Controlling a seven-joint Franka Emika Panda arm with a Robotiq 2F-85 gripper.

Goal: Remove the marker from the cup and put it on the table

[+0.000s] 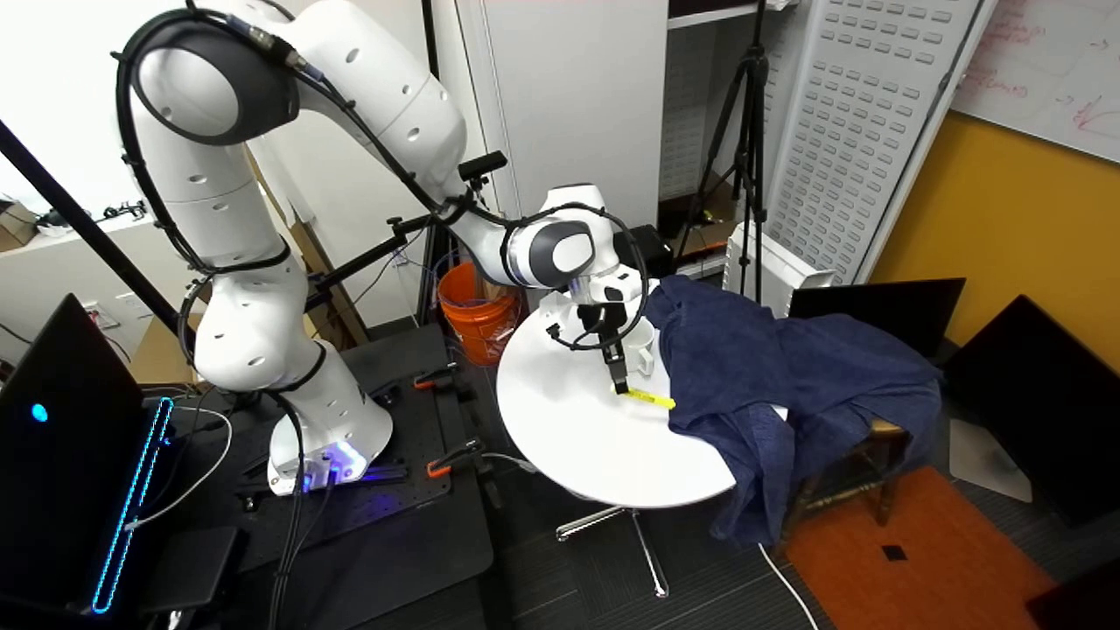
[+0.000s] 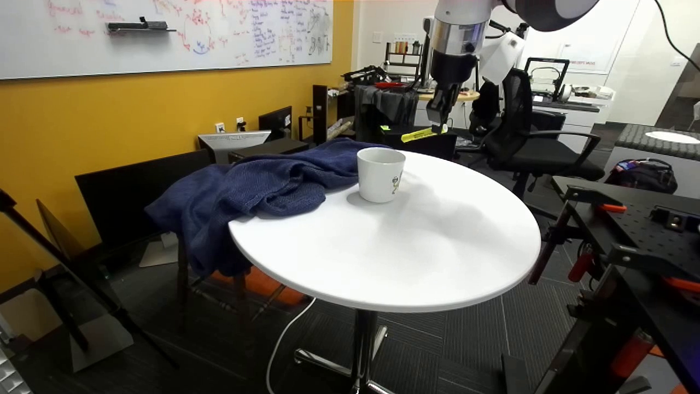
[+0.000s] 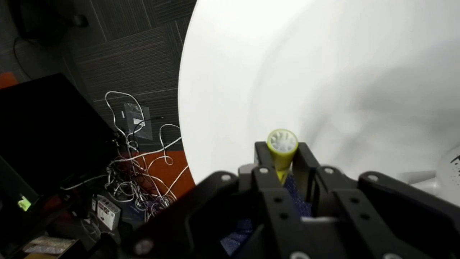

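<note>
The end effector (image 3: 283, 154) is clamped on the yellow highlighter (image 2: 417, 134), its fingertips (image 3: 263, 153) pressed to either side of the barrel in the wrist view. The highlighter points sideways at a slight tilt, out of the white mug (image 2: 380, 178) and, in an exterior view, raised clear of the round white tabletop (image 2: 415, 246). The mug stands upright there, near a dark blue cloth (image 2: 273, 183).
</note>
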